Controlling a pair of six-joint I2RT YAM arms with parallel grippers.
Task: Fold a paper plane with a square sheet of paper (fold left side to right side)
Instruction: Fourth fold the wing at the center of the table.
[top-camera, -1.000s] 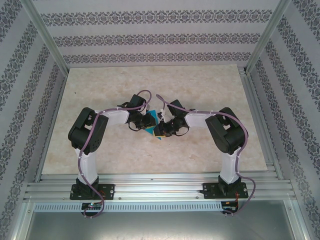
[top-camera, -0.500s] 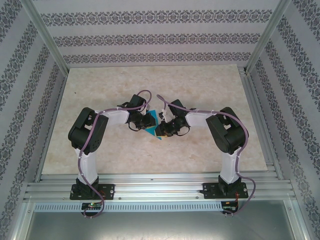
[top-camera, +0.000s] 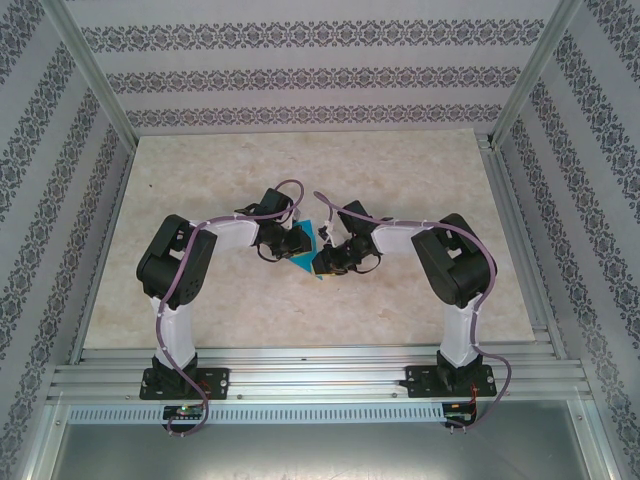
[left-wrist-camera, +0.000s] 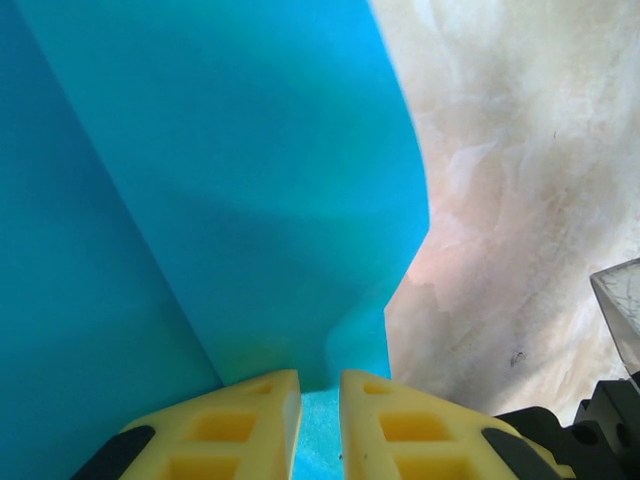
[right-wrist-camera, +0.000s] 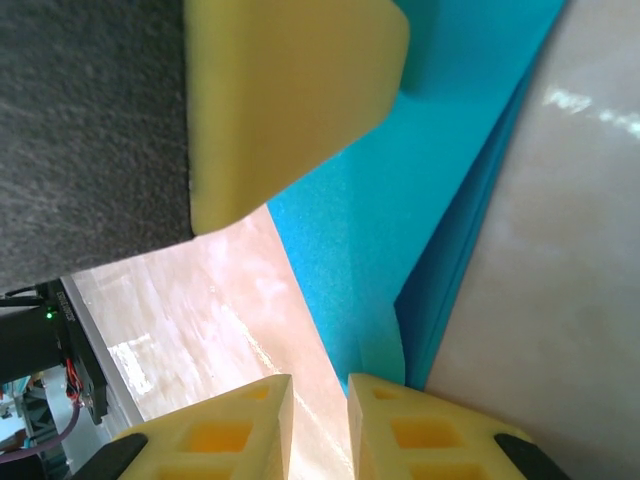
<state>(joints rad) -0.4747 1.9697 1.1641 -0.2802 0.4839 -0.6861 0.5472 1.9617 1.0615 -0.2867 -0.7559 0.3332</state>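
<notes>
Thin cyan-blue square sheet of paper on middle of pale marbled tabletop, between my left gripper and right gripper, resting there.

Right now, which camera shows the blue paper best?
The left wrist view: the blue paper is large and close, its fold line plain. The right wrist view shows a folded edge; the top view, a small sliver.

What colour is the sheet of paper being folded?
The paper is plain bright cyan-blue, with no markings; the left wrist view shows it best.
</notes>
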